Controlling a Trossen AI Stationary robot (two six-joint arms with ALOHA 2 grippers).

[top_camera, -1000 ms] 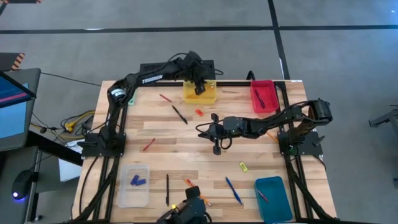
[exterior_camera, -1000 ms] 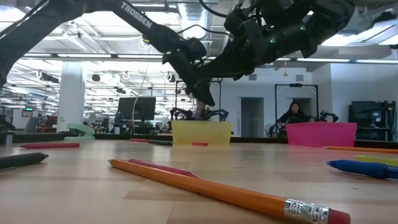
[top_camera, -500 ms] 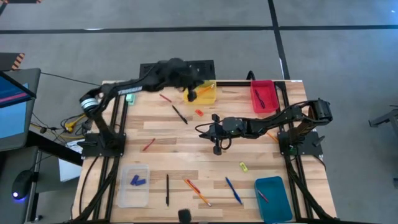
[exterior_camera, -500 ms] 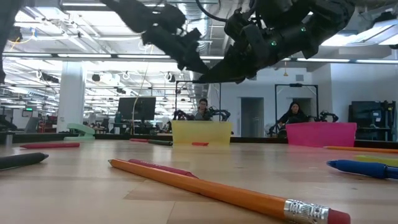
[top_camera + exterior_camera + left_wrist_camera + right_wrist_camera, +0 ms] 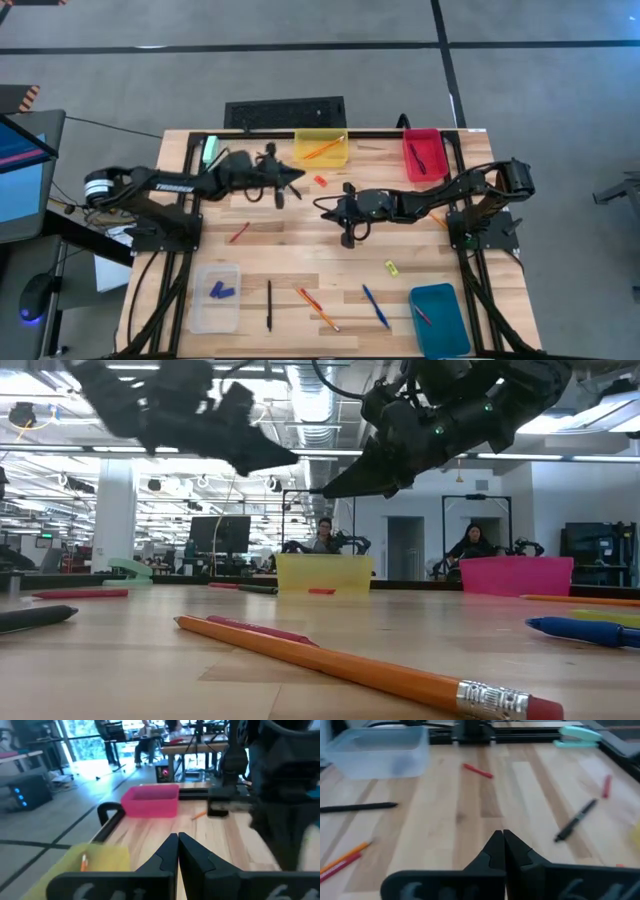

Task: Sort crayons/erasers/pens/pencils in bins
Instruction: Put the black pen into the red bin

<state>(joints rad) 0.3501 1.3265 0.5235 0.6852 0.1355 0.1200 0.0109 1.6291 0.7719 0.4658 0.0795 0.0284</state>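
My left gripper [image 5: 297, 178] [image 5: 177, 845] hangs shut and empty above the table, left of the yellow bin [image 5: 321, 150], pointing about level toward the right. An orange pencil [image 5: 322, 150] lies in that bin. My right gripper [image 5: 322, 210] [image 5: 500, 842] is shut and empty over the table's middle. A red-orange eraser [image 5: 320, 181] lies between the two grippers. A dark pen [image 5: 418, 157] lies in the red bin [image 5: 422, 155], a crayon [image 5: 422, 315] in the teal bin [image 5: 438, 318], and blue erasers [image 5: 220, 291] in the clear bin [image 5: 216, 297].
Loose on the wood lie a red crayon [image 5: 238, 232], a black pen [image 5: 268, 305], an orange pencil beside a crayon [image 5: 315, 305], a blue pen [image 5: 375, 305] and a yellow eraser [image 5: 391, 268]. A pale-green block [image 5: 210, 152] sits at the far left.
My left gripper has drawn back from over the yellow bin toward the table's left and near side, and has tipped from pointing down to about level. The orange pencil now shows in the yellow bin where the gripper stood.
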